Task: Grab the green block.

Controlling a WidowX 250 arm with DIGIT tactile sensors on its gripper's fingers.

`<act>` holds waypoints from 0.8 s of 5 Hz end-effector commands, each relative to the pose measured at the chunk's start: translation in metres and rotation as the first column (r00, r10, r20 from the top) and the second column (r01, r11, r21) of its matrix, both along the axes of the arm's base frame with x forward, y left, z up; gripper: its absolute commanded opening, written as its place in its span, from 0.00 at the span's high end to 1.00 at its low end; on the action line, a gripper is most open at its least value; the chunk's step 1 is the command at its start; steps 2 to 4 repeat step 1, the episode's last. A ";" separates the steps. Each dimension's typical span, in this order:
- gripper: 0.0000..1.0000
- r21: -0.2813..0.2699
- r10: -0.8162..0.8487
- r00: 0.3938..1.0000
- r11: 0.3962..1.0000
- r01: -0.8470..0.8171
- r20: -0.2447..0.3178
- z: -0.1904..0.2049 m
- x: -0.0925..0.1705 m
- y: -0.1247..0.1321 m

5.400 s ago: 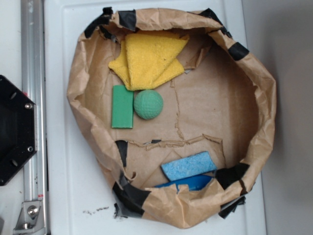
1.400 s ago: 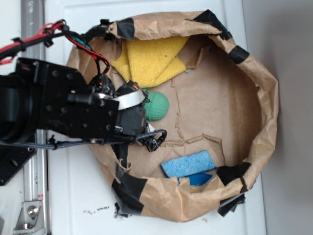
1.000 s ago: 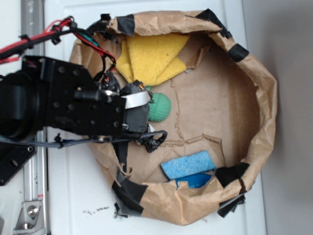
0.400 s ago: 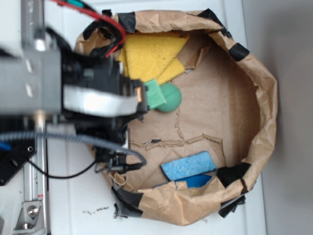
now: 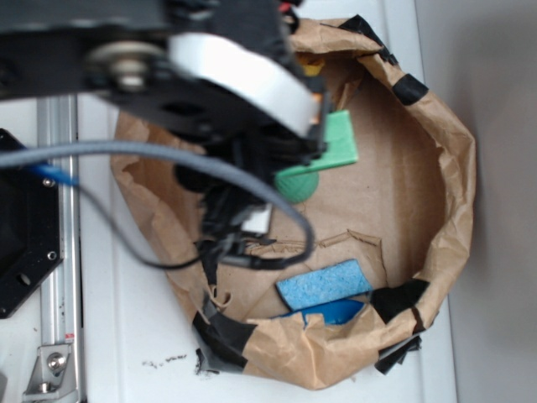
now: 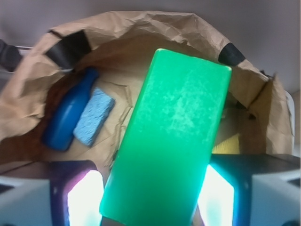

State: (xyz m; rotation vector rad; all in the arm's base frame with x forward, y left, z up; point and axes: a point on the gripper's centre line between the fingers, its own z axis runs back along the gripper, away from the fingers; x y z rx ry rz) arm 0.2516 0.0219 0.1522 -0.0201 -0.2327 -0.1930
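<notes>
Green slab's up! In the exterior view the green block has left its spot beside the green ball and rides clamped in the gripper above the paper bag: grab looks made. Wrist view: the block fills the frame between the fingers, blue sponge to the left. No readable writing.

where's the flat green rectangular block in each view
Exterior: the flat green rectangular block sticks out right of the tool, upper centre, above the round green ball.
Wrist: it fills the centre, tilted, held between the tool's lit pads.
Shared landmark: the light blue rectangular sponge, lower centre in exterior, left in wrist.
</notes>
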 end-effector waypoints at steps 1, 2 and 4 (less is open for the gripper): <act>1.00 0.006 -0.019 0.999 1.000 0.019 0.043 -0.011 0.032 -0.016; 1.00 0.006 -0.019 0.999 1.000 0.019 0.043 -0.011 0.032 -0.016; 1.00 0.006 -0.019 0.999 1.000 0.019 0.043 -0.011 0.032 -0.016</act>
